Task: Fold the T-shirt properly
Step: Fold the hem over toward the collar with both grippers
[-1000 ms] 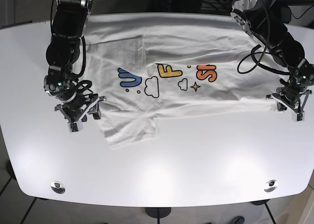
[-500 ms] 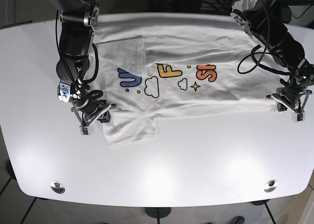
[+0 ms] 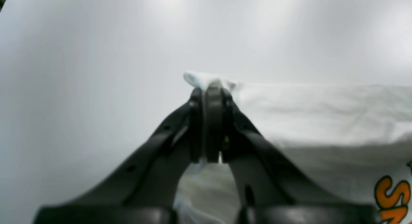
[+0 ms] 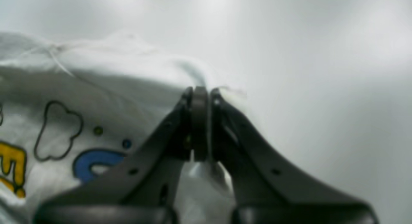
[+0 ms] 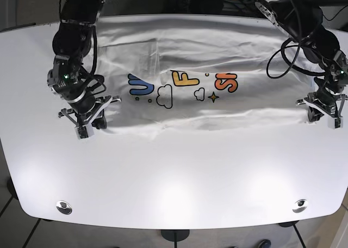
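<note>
Right pincer is now pinching the near hem of the T-shirt; half a second ago it was beside the loose sleeve flap, which is gone now, tucked or pulled flat. Left pincer is still clamping the opposite hem corner, fabric bunching just past its tips in the wrist view. Shirt's near edge is stretched between the two pincers above the white surface, printed letters facing up. Both corners look secured, so I'm guessing a lift-and-fold away from the near edge is coming next.
</note>
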